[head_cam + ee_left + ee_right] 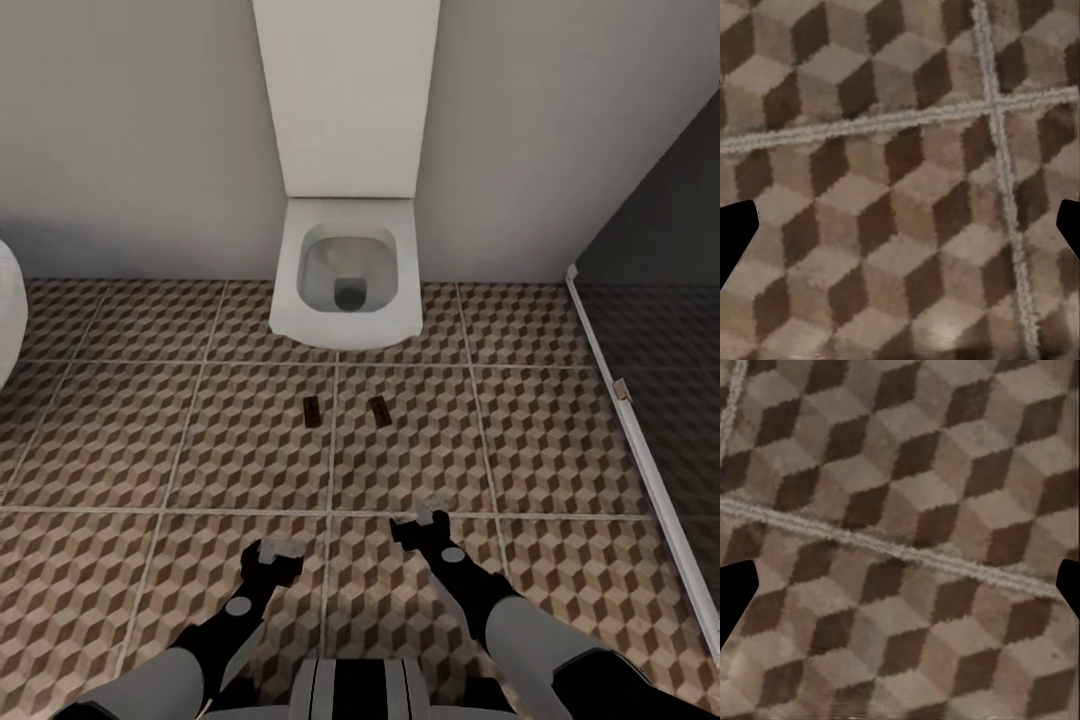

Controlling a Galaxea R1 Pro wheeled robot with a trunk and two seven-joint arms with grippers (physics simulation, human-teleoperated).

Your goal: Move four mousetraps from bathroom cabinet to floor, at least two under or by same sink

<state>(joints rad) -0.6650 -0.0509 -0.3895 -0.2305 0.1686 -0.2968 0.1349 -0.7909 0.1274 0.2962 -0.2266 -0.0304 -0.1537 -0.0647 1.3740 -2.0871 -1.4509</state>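
Lying flat on the patterned floor (150, 440) were two mousetraps, the left mousetrap (312, 411) and the right mousetrap (378, 409), set near each other on either side of a pale grout line and just in front of a white wall-hung toilet (347, 270). Both were small brown boards, each turned slightly off square (their metal parts were too small to make out). They sat apart from the toilet bowl and did not touch one another.

Both arms hung low over the tiles, nearer the robot than the traps. The left gripper (274, 549) was held above the floor, its fingers spread, with nothing between them; its wrist camera showed only dark fingertips (736, 240) at the picture's edges over bare tile. The right gripper (425, 515) was likewise spread and carried nothing, its fingertips (736, 596) wide apart over a grout line.

A dark glass partition (650, 300) with a pale frame stood at the right.
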